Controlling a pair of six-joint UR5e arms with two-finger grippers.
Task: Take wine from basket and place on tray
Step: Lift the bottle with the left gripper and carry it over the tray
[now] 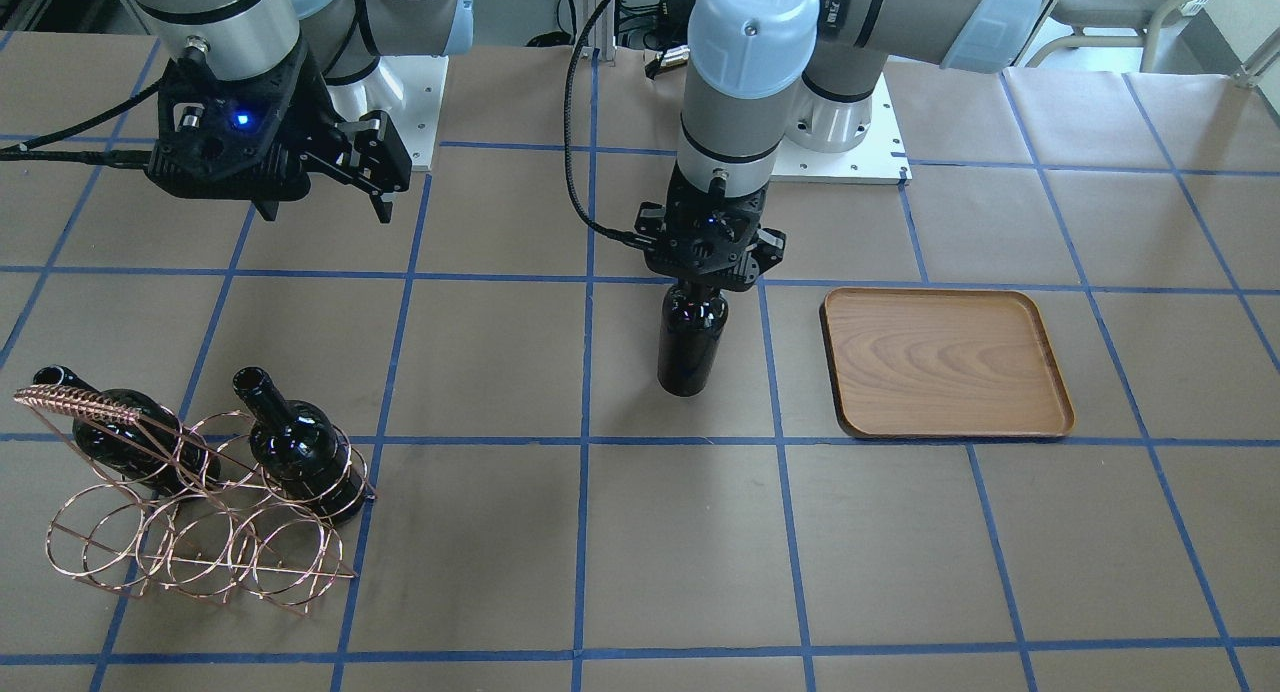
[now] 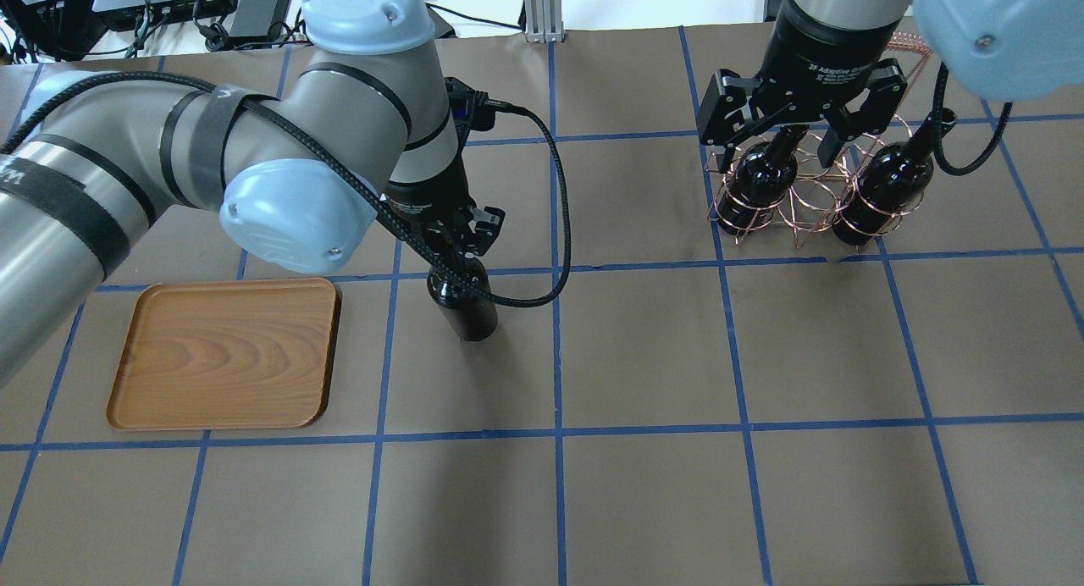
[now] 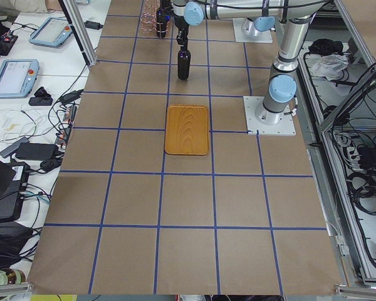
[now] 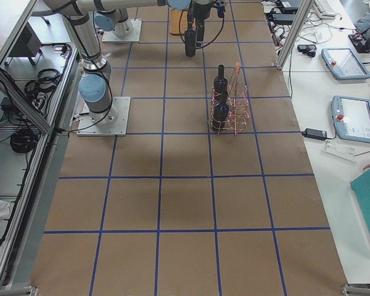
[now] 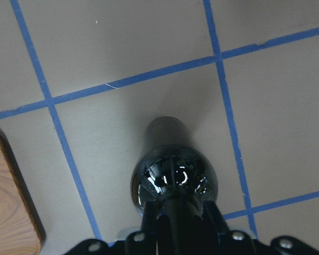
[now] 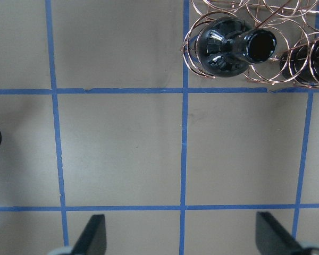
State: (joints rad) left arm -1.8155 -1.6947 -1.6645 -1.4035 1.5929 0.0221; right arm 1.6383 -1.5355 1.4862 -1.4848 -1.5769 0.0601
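Although one wine bottle (image 1: 690,347) is out of the basket (image 1: 200,542), you will see that it has not reached the tray (image 1: 945,362), which lies bare just beside it. The bottle hangs upright over the brown table paper between basket and tray, nearer the tray. Whether its base touches the paper cannot be told from these views. By my reading the lift-out is done, and the short carry sideways and the set-down on the wood are left. Two other bottles (image 1: 300,452) sit in the wire rings. The left gripper (image 1: 700,287) is clamped from above on the bottle's slim neck, its fingers narrow around the glass. The right gripper (image 6: 183,236) holds nothing, its jaws spread wide, up over the table by the basket.
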